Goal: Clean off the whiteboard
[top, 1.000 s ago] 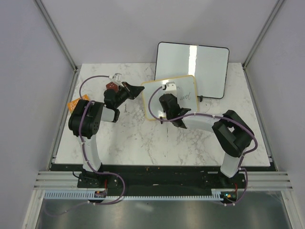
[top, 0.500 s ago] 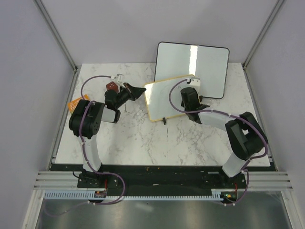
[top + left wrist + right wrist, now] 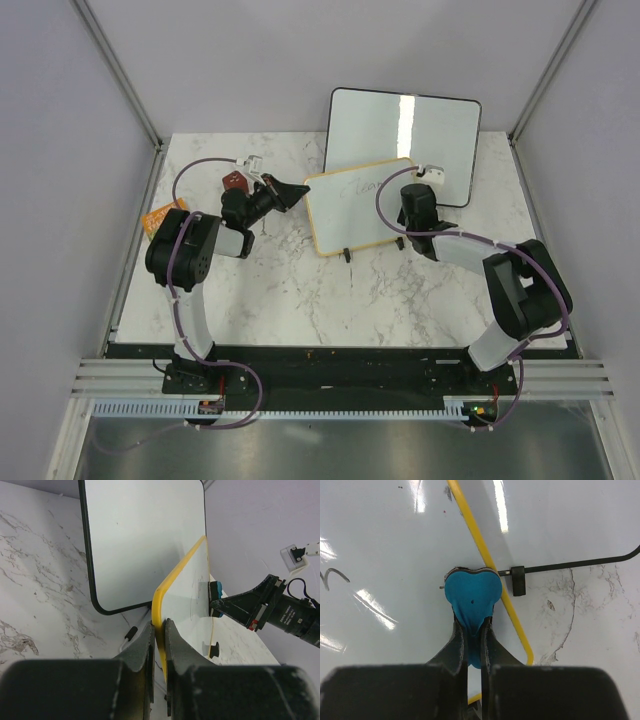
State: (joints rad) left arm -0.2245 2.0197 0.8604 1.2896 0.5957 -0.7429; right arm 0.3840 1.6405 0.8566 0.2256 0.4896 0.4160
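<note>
The small whiteboard (image 3: pixel 355 212) with the yellow frame stands tilted at the table's middle back, with faint black handwriting (image 3: pixel 362 186) near its top. My left gripper (image 3: pixel 298 188) is shut on its left frame edge (image 3: pixel 159 611). In the left wrist view the jaws (image 3: pixel 159 628) pinch the yellow frame. My right gripper (image 3: pixel 409 190) is shut on a blue eraser (image 3: pixel 472 591) and presses it on the board surface (image 3: pixel 385 540) beside the right frame edge. The eraser also shows in the left wrist view (image 3: pixel 216 591). One black stroke (image 3: pixel 332 576) shows at the left of the right wrist view.
A larger blank black-framed board (image 3: pixel 400 130) leans behind the small one. An orange object (image 3: pixel 160 215) lies at the table's left edge. A dark red item (image 3: pixel 235 181) sits by the left wrist. The small board's black foot (image 3: pixel 346 255) rests on the marble.
My right gripper swept with the eraser from the board's middle to its right edge. The board shifted a little. The left gripper kept its hold.
</note>
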